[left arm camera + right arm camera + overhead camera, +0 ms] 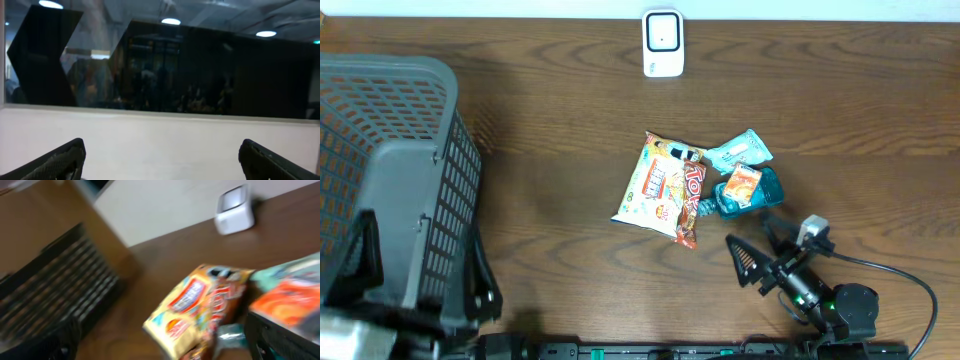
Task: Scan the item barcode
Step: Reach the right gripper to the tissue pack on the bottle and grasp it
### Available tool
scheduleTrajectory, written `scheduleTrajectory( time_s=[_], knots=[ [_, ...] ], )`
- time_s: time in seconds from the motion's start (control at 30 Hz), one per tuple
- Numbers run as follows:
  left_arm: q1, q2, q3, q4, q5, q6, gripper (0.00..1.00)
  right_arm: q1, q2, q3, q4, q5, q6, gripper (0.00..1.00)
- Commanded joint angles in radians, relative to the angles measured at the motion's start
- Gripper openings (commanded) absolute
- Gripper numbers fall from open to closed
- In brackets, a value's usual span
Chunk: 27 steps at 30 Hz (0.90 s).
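Right claw (762,248) gapes wide, empty, just at 5 o'clock of the teal pack (750,192) w/ orange label, hovering above the surface (550,120) beside a snack bag (655,185). Left claw (161,147) open too, nothing in it. Pack prob light, slick, semi-stiff: pinch a side edge, keep barcode clear. White scanner (663,43) at 12 o'clock.

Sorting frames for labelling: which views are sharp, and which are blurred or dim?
Overhead: sharp, evenly lit, snack bag and scanner crisp. Right wrist: motion-blurred throughout, basket smeared. Left wrist: aimed at dark glass under bright ceiling lights, no table visible.
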Motion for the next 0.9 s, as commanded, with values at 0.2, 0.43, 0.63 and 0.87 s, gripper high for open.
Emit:
scheduleTrajectory(
  time_s=[0.2,0.43,0.63,0.87],
  knots=[
    [-0.038,-0.096,-0.016,-0.002,0.039,-0.018,0.98,0.004,0.000,-0.001,0.034,-0.237,0.179,0.99],
    [-0.073,-0.162,-0.016,-0.025,0.039,-0.021,0.98,0.004,0.000,-0.001,0.045,-0.215,0.231,0.89],
    [-0.100,-0.230,-0.016,-0.035,0.039,-0.021,0.98,0.004,0.002,-0.001,-0.013,-0.028,0.285,0.69],
    [-0.123,-0.267,-0.016,-0.074,0.039,-0.021,0.98,0.004,0.088,-0.001,-0.004,0.193,0.402,0.84]
  ],
)
